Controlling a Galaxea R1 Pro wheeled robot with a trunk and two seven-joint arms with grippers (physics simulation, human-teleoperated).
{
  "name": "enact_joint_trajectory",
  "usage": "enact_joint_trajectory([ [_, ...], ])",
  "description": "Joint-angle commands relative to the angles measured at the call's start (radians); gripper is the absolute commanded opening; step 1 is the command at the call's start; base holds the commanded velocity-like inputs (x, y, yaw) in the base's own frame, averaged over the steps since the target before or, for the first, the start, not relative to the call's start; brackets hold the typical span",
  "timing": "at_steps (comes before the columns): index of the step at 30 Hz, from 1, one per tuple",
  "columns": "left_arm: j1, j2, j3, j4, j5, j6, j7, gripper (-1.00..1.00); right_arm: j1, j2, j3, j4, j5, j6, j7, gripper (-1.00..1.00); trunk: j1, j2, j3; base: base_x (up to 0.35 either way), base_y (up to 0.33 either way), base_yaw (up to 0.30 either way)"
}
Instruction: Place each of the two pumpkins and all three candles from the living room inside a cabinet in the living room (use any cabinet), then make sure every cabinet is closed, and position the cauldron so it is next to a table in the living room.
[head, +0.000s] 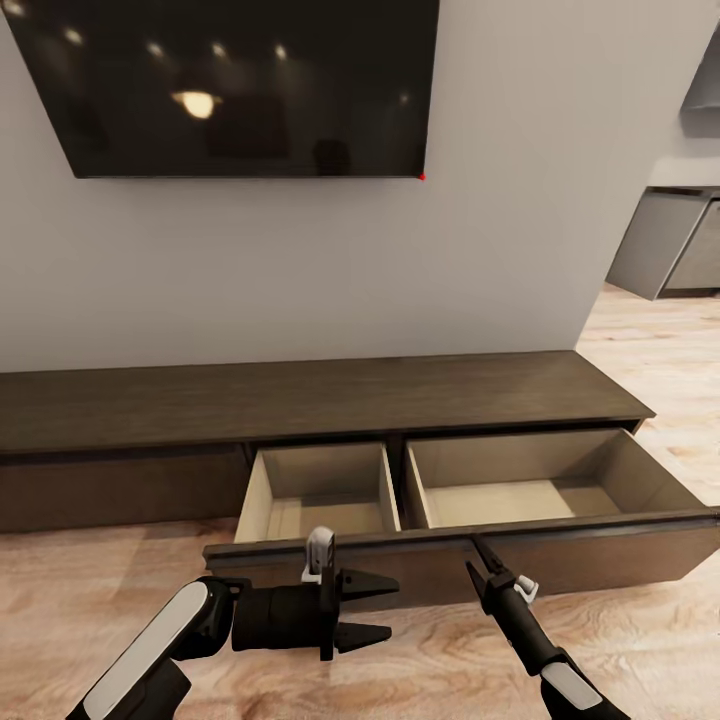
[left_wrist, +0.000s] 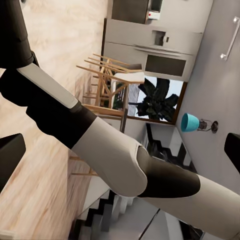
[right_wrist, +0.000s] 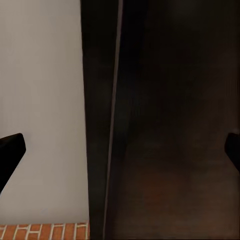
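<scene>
The cabinet (head: 300, 400) is a long low dark-brown unit against the wall. Its wide front (head: 600, 550) is pulled out, baring two pale beige compartments (head: 275, 470) (head: 650, 470) with nothing inside. My left gripper (head: 380, 608) hovers open just before that front, pointing right, fingers apart with nothing between them. My right gripper (head: 474, 558) is open at the front's top edge; the right wrist view has its fingertips wide apart, close against the dark wood (right_wrist: 170, 125). The left wrist view looks across my right arm (left_wrist: 115, 160). The pumpkins, candles, cauldron and table are out of view.
A black TV (head: 240, 80) hangs on the wall above the unit. Grey kitchen cupboards (head: 665, 245) stand at the far right past the wall's end. Wood floor (head: 640, 640) runs beneath my arms. Wooden dining chairs (left_wrist: 107, 85) appear in the left wrist view.
</scene>
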Motion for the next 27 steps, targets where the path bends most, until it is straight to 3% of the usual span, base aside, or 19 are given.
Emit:
enact_joint_trajectory([
  [1, -0.001, 0.001, -0.001, -0.001, 0.011, 0.0, 0.009, 1.0, -0.001, -0.001, 0.008, 0.001, -0.01, 0.006, 0.003, 1.0, 0.0, 0.0, -0.001, -0.065, 0.0, 0.0],
  [27, -0.001, 0.002, 0.003, -0.001, 0.011, 0.001, 0.009, 1.0, -0.001, -0.001, 0.008, 0.001, -0.01, 0.007, 0.003, 1.0, 0.0, 0.0, -0.001, -0.04, 0.0, 0.0],
])
